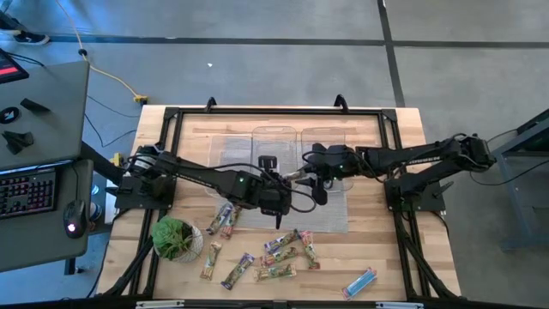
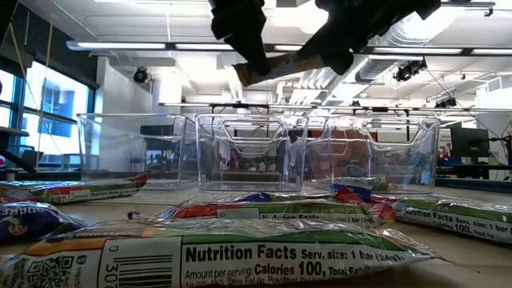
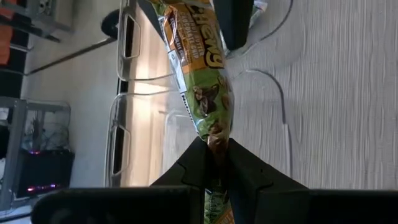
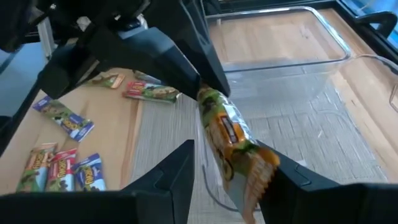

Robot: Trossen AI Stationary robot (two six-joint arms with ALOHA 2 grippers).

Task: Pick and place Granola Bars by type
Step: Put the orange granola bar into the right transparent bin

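Nearest the low camera, a green-wrapped bar (image 2: 240, 256) is lying flat on the counter (image 1: 386, 249), nutrition panel facing out, with more bars (image 1: 279, 253) scattering behind it and toward the front edge. One green-yellow held bar (image 3: 202, 93) is hanging in mid-air above the counter's middle, just in front of the three clear trays (image 2: 252, 152), and both arms are meeting on it. Left gripper (image 3: 214, 163): jaws closed narrowly across that bar's body, wrapper showing on both sides of the fingers. Right gripper (image 4: 227, 171): jaws standing part open on either side of one end of the bar, not visibly pressing it, so a hand-over is judged to be under way. Handling, as judged: the bar is light, its body fairly stiff but bending under a hard squeeze, its glossy wrapper slippery and crinkling; the firmest hold is likely across the flat body near the middle, since a grip on the crimped end alone lets it swing or slide out. Loose stock: green, red-orange and purple bars clustering at centre front, a blue one (image 1: 360, 280) lying apart toward the right front corner, two more resting beside a potted plant (image 1: 176, 237) at the left. Trays: standing side by side at the far side, looking empty or nearly so. Surface: pale wood planks inside a black frame, with a grey mat under the trays. Room: open workshop with ceiling lights, ducts and windows showing beyond; a desk with keyboard standing at the left.
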